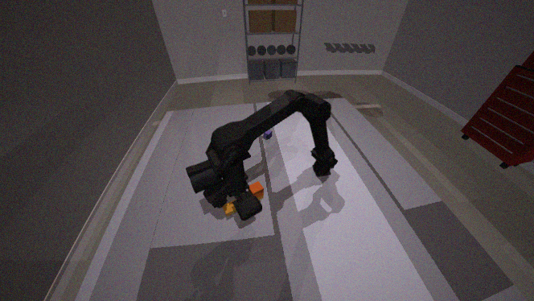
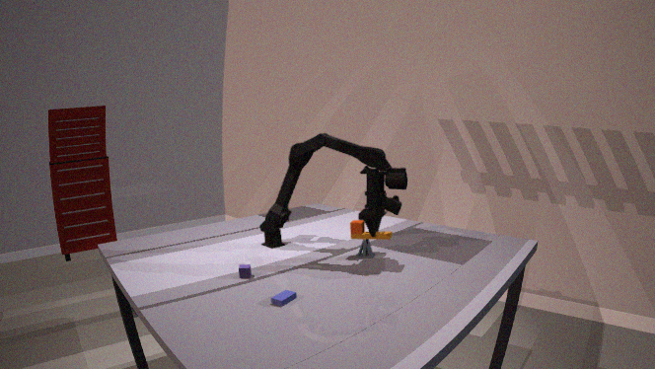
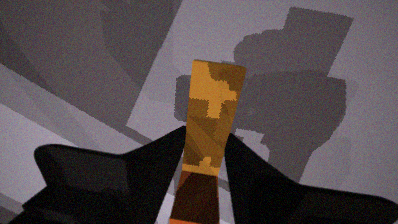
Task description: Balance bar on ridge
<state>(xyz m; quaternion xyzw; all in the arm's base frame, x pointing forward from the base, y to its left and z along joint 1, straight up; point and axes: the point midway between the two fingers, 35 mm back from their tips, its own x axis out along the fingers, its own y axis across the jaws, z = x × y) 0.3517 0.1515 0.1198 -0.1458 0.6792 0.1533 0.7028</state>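
From the top, the black arm (image 1: 277, 117) (image 2: 352, 148) rises from its foot at the right of the table (image 1: 362, 241) (image 2: 345, 321), bends over at a high elbow and slopes down to the left; its gripper (image 2: 373, 234) (image 3: 206, 134) is mostly hidden under the wrist, with the yellow-orange bar (image 1: 228, 208) (image 2: 382, 236) (image 3: 207, 130) and its orange block (image 1: 256, 189) (image 2: 357, 228) (image 3: 195, 197) showing beside it; a purple cube (image 1: 268, 134) (image 2: 245, 271) lies farther up the table; the pale top carries broad grey shadows; beyond stand a shelf unit (image 1: 299, 40) with boxes and dark round things against the wall, and a red cabinet (image 1: 507, 117) (image 2: 81, 180) at the right.

From the exterior, the arm makes an arch, its last section pointing straight down; the fingers are clamped on the bar, which looks about level right above the grey ridge (image 2: 365, 249), clear of the table; whether bar and ridge touch, I cannot tell; the block sits on the bar's left end; the purple cube and a flat blue block (image 2: 283, 298) lie on the nearer part of the table; striped shadows cross the pinkish wall.

From the wrist, the dark fingers close in from both sides of the bar; the block is at the bottom edge, partly cut off.
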